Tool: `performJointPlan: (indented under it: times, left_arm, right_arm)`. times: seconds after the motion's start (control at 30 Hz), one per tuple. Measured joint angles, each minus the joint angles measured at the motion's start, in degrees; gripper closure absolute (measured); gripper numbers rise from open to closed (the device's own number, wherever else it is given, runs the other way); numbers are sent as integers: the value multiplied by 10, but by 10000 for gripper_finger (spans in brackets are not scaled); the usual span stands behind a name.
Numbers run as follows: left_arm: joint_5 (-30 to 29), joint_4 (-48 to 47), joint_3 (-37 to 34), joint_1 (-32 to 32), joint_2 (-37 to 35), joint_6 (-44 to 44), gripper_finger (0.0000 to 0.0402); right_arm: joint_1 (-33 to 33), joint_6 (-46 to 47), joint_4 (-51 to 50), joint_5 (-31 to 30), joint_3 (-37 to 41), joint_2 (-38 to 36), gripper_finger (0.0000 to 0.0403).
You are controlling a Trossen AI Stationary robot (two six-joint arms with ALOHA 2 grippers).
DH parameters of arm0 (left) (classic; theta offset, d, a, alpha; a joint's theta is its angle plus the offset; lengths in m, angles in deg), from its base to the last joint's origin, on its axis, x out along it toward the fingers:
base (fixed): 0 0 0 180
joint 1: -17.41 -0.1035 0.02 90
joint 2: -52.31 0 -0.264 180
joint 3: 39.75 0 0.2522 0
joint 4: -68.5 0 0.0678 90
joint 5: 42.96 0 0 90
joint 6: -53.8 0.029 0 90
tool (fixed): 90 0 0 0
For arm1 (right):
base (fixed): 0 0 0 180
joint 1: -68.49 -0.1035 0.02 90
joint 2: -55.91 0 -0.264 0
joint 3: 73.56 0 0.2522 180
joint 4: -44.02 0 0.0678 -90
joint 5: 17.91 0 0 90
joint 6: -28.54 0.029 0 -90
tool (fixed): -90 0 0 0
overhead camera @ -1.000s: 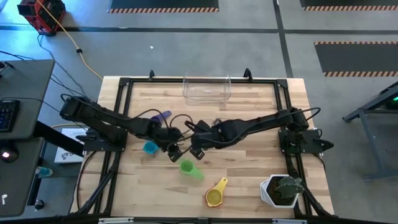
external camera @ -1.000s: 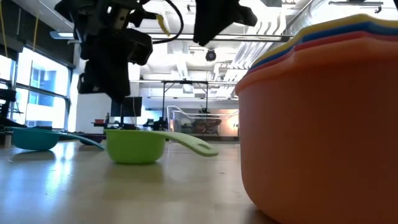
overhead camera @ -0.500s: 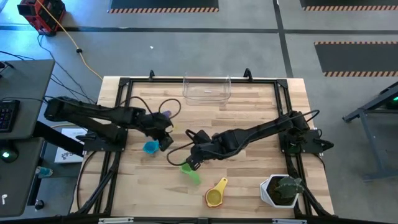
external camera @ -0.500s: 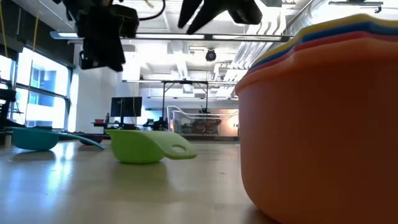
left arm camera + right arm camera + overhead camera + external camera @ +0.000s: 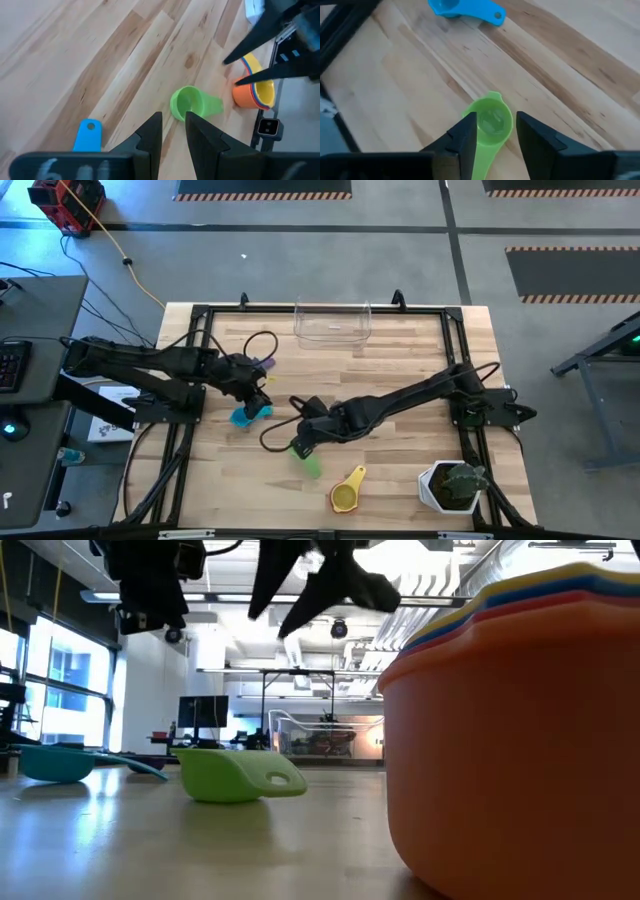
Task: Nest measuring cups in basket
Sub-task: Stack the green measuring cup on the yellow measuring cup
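Note:
The green cup [image 5: 305,456] lies on the table near the middle, handle toward the near edge. My right gripper [image 5: 298,444] hangs open just above it; in the right wrist view [image 5: 492,131] its fingers stand on either side of the green bowl [image 5: 491,120] without touching. My left gripper [image 5: 260,400] hovers, open by a narrow gap [image 5: 173,125], over the light blue cup [image 5: 241,417]. The purple cup [image 5: 264,365] lies farther back. A nested stack, yellow on top and orange outermost [image 5: 345,493], sits near the near edge. The clear basket [image 5: 332,322] stands at the far edge.
A white pot with a green plant [image 5: 455,485] stands in the near right corner. The nested stack [image 5: 520,720] fills the right of the low view. Cables loop over the table between the arms. Bare wood lies between the cups and the basket.
My left gripper has risen and drawn back toward the table's left edge, away from the green cup and over the light blue one. My right gripper has swung toward the near edge and come over the green cup. The green cup has turned on the table, its handle now swung around.

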Motion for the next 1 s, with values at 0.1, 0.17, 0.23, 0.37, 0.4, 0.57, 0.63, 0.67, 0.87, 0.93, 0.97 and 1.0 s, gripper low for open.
performJointPlan:
  times: [0.1, 0.17, 0.23, 0.37, 0.4, 0.57, 0.63, 0.67, 0.87, 0.93, 0.97, 1.0]
  left_arm:
    - [-1, -7, 0, 0, 0, 8, 326]
    - [-1, -3, 0, 0, -1, 9, 326]
    - [-1, -7, 0, 0, 0, 9, 326]
    - [-1, -8, 0, 0, 0, 10, 326]
    - [-1, -8, 0, 0, 0, 10, 326]
    - [-1, -11, 0, 0, 0, 9, 326]
    - [-1, -12, 0, 0, 0, 9, 326]
    - [-1, -12, 0, 0, 0, 9, 326]
    - [-1, -12, 0, 0, 0, 9, 326]
    - [-1, -12, 0, 0, 0, 9, 326]
    - [-1, -12, 0, 0, 0, 9, 326]
    - [-1, -12, 0, 0, 0, 9, 326]
  right_arm:
    - [0, 5, 5, 4, 0, 14, 273]
    - [0, 7, 4, 13, 0, 23, 274]
    - [0, 12, 4, 18, 0, 34, 274]
    - [0, 21, 3, 30, 0, 56, 274]
    - [0, 21, 4, 36, 0, 61, 274]
    - [0, 36, 1, 42, 0, 87, 274]
    - [0, 37, -1, 40, 0, 91, 274]
    - [0, 37, -1, 39, 0, 93, 274]
    - [5, 36, -1, 43, 0, 111, 274]
    - [7, 36, -3, 48, 0, 117, 274]
    - [9, 36, 0, 48, 0, 118, 274]
    - [10, 36, 2, 49, 0, 118, 274]
